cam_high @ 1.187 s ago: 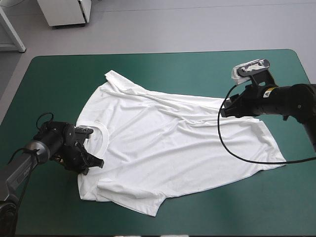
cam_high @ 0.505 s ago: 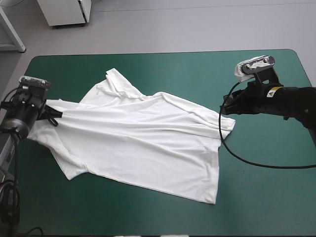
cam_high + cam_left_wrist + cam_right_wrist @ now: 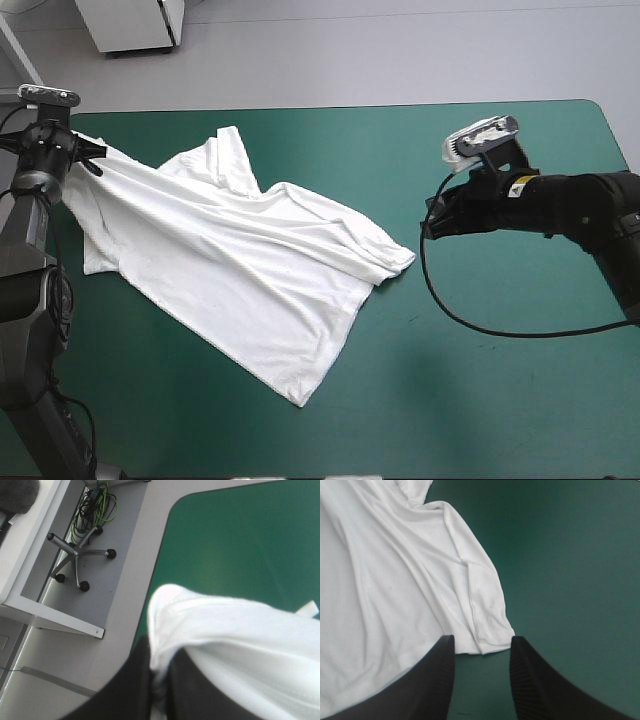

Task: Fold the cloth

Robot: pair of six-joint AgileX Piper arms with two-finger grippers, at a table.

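It looks like a robotics lab or workroom, not a home: black robot arms [image 3: 580, 200] reach over a table [image 3: 500, 400] with a teal-green cover; the floor [image 3: 400, 50] is bare grey. A white cabinet [image 3: 125, 25] stands beyond the table; off one corner are a chair base [image 3: 77, 555] on castors, a white desk [image 3: 50, 615] and tangled cables [image 3: 95, 510].

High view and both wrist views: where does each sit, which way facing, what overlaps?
High view: above and behind the robot, facing forward and down at the table; both arms show, left end effector holding the T-shirt.
Left wrist view: on that wrist, looking along its shut fingers past gripped cloth to the table's far left corner.
Right wrist view: on that wrist, looking over the open right end effector at the T-shirt's corner.
Shared: high and right wrist views both show that corner.
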